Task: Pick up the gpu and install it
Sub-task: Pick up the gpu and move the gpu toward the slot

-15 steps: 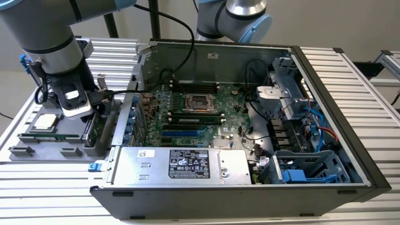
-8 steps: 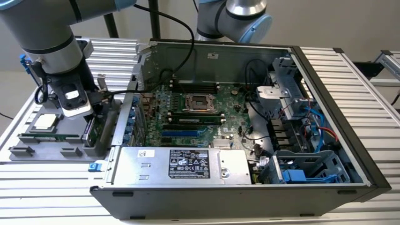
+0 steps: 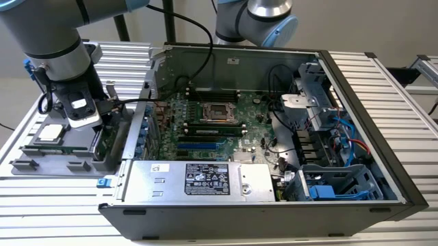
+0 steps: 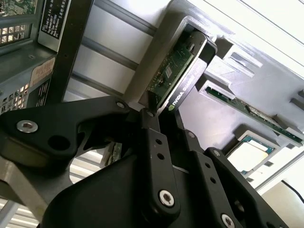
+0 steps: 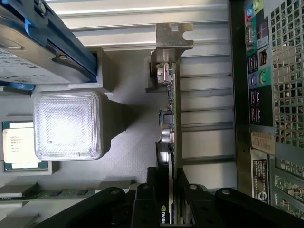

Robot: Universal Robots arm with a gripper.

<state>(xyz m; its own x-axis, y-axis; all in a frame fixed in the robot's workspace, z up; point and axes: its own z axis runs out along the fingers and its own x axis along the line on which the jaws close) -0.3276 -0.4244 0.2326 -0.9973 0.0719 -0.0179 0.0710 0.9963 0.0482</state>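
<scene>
Exterior view, arm: it reaches down at the exterior view's left, over a grey parts tray point(image 3: 41, 165) lying beside the open computer case point(image 3: 400, 169).
Exterior view, gripper: the gripper point(image 3: 96, 130) sits low at the tray side nearest the case, over the gpu point(image 3: 101, 146), which stands on edge in the tray.
Exterior view, case: the motherboard point(image 3: 212, 123) lies exposed, with the silver power supply point(image 3: 198, 179) along the near side.
Second wrist view, grip: the black fingers point(image 4: 151, 142) are drawn narrow around the near end of the gpu point(image 4: 178, 76), one on each face, with no gap to be seen.
Second wrist view, card: green board on one face and black cooler on the other, seated in its tray slot.
Second wrist view, neighbours: a memory stick point(image 4: 251, 111) lies in the next slot, with a processor chip point(image 4: 254, 148) beyond.
First wrist view, card: the gpu point(image 5: 171, 109) appears edge-on, its silver bracket point(image 5: 173, 35) at the end away from the gripper point(image 5: 167, 187).
First wrist view, extras: a hard drive with a blue frame point(image 5: 42, 38) lies well apart from the card, and the case's rear port panel point(image 5: 259, 90) is on the card's other side.
</scene>
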